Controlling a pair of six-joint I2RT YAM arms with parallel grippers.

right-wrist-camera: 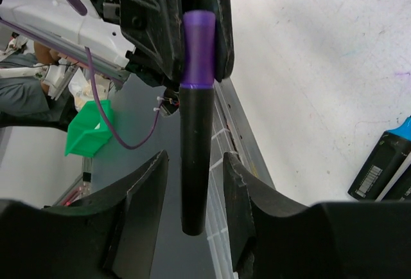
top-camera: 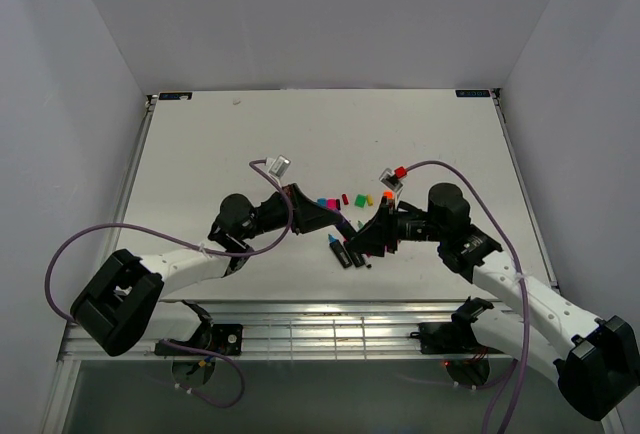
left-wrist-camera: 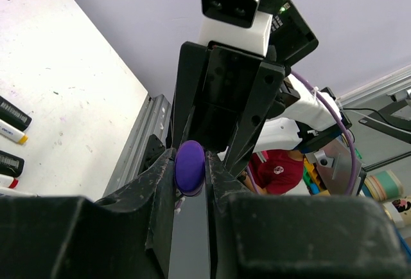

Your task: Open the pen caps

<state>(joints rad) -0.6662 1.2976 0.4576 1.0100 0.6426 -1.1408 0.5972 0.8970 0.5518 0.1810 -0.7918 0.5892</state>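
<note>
A stubby black marker with a purple cap is held in the air between my two grippers. My left gripper is shut on the purple cap, which shows end-on between its fingers. My right gripper is open, its fingers on either side of the black body with a gap on each side. From above the two grippers meet near the table's middle front, left gripper and right gripper. Loose caps lie behind them: blue, pink, red, green, orange.
Uncapped black markers lie under the grippers near the front edge; one with a blue tip shows in the right wrist view. More markers lie at the left of the left wrist view. The table's metal front rail is close.
</note>
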